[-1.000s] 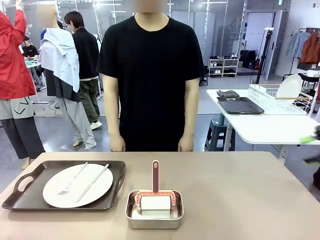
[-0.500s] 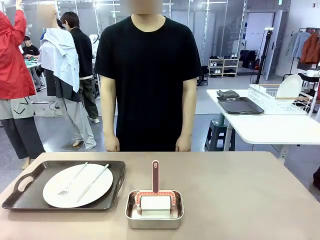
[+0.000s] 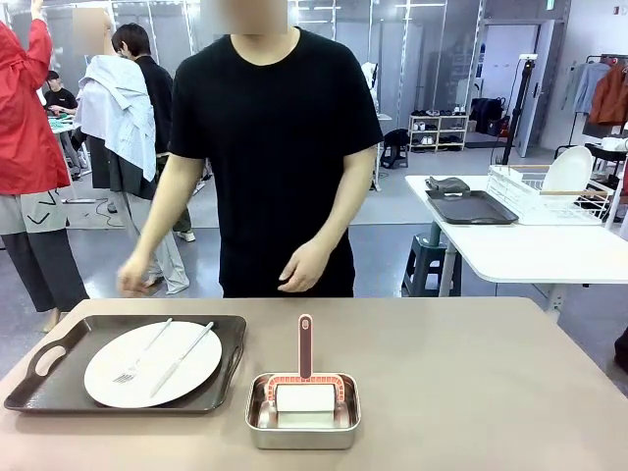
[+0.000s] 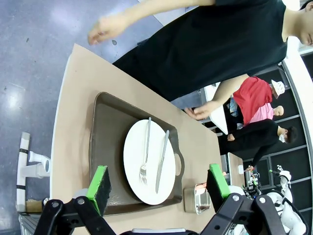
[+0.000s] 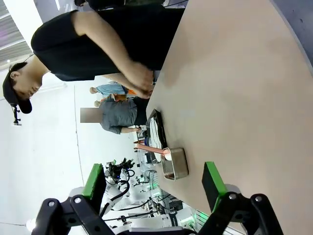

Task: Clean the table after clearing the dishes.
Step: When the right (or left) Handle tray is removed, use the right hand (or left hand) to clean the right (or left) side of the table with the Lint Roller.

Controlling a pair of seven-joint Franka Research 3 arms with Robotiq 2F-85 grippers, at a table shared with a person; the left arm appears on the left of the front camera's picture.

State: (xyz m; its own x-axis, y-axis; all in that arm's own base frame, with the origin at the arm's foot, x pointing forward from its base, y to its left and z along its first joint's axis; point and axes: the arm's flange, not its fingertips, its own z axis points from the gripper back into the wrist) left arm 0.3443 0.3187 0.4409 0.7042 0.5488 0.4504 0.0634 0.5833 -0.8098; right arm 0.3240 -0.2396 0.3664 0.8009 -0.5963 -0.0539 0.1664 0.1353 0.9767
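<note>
Tray (image 3: 39, 391): near left; plate (image 3: 191, 378), fork (image 3: 142, 353), knife (image 3: 183, 358) on it.
Pan (image 3: 302, 437): near centre; I think a roller (image 3: 305, 392) stands inside.
Left gripper (image 4: 158, 171): fingers wide, empty.
Right gripper (image 5: 153, 166): fingers wide, empty.

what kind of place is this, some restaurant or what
Likely a robot lab staged for dining, not a restaurant: the left gripper and right gripper hang open over the table, a dish rack sits on a white side table, and a shoe shelf stands far back.
</note>
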